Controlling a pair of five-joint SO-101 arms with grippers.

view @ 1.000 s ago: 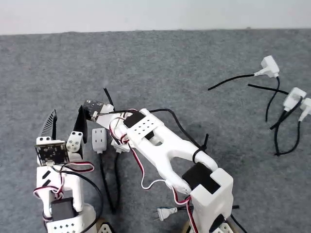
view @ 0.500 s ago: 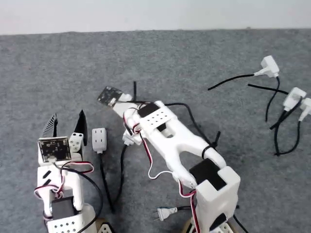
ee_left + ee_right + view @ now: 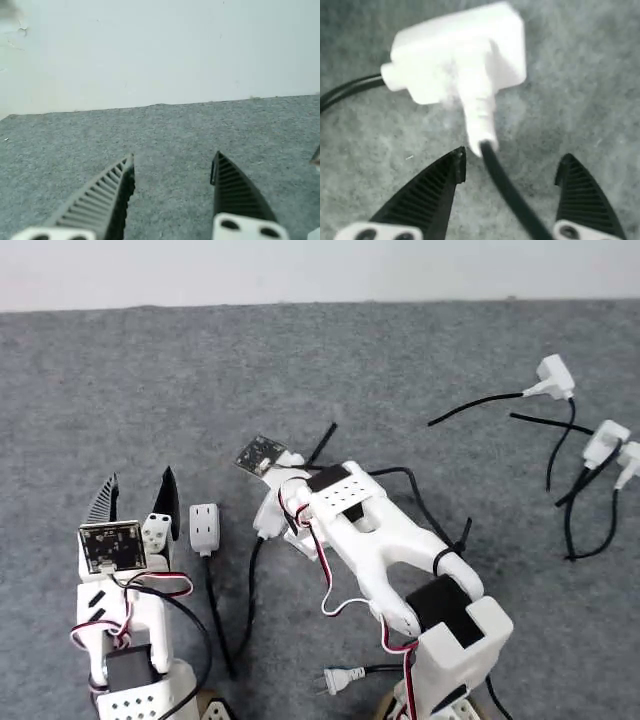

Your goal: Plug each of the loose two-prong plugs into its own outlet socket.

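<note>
Right wrist view first: the right tool (image 3: 514,155) is spread wide and has hold of nothing. Its tips sit either side of a black cord (image 3: 507,190) without touching it. That cord runs up into a white plug (image 3: 479,112), which is pushed against a white outlet block (image 3: 460,45) lying on the grey bench (image 3: 590,100). It looks seated to me, but I can't make out the seam, so whether the prongs are fully home is a guess.

The left tool (image 3: 175,156) is partly open and empty too, held high over the bench. In the high view a second outlet (image 3: 203,525) lies just beside it and looks free. A loose plug (image 3: 340,678) lies near the right arm's base, well apart from that outlet, so I'd say that pair is next.

To do it well, I'd grab the loose plug by its body, never the cord, with the prongs level. These blocks will probably skate on the bench, so I'd pin the second outlet with the left tool before pushing straight in.

Hard to read:
- The right arm (image 3: 370,530) covers most of the seated pair in the high view.
- The loose plug's cord disappears under the arm base.
- For the white pieces (image 3: 553,378) far off on the right with tangled cords, I can't tell plugs from sockets, or whether any are joined.
</note>
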